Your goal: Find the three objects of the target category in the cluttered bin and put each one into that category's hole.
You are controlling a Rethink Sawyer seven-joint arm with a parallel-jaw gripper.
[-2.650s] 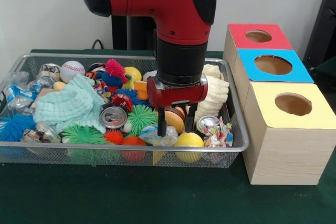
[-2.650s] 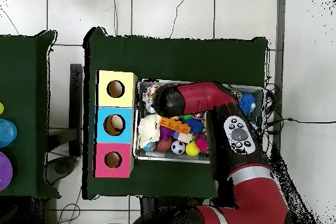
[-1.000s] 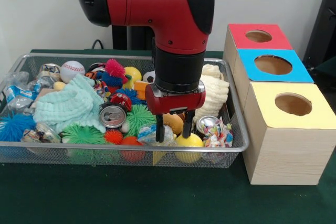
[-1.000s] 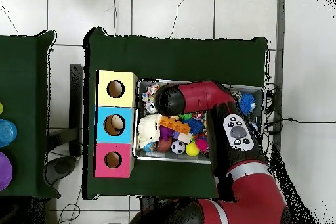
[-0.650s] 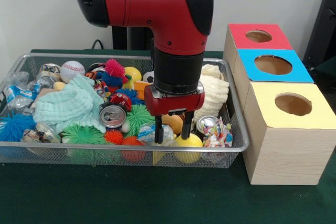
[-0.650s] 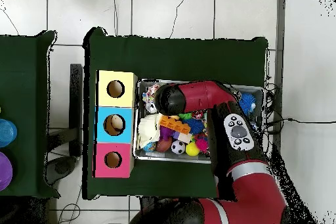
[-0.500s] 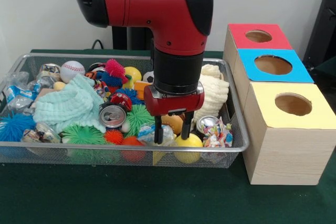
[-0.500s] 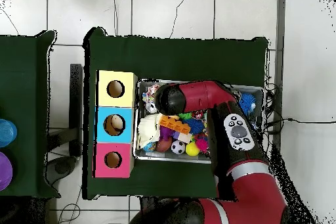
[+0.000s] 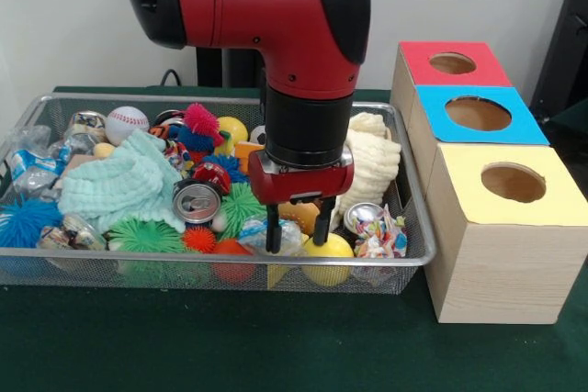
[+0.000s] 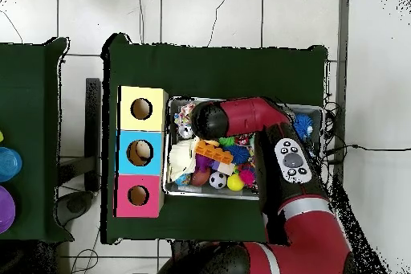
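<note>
Where the bin (image 9: 37,107) is fullest, fingers (image 9: 273,238) apart, low beside a yellow ball (image 9: 333,247).

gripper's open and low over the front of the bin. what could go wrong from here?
1. The gripper hangs open above tightly packed items: the yellow ball, a clear crinkly wrapper and an orange-brown toy. Closing could catch two at once or only loose wrapper.
2. The ball is round and might squirt out of the fingers.
3. It sits close to the mesh bin's front rim; a finger could snag the wire.
</note>
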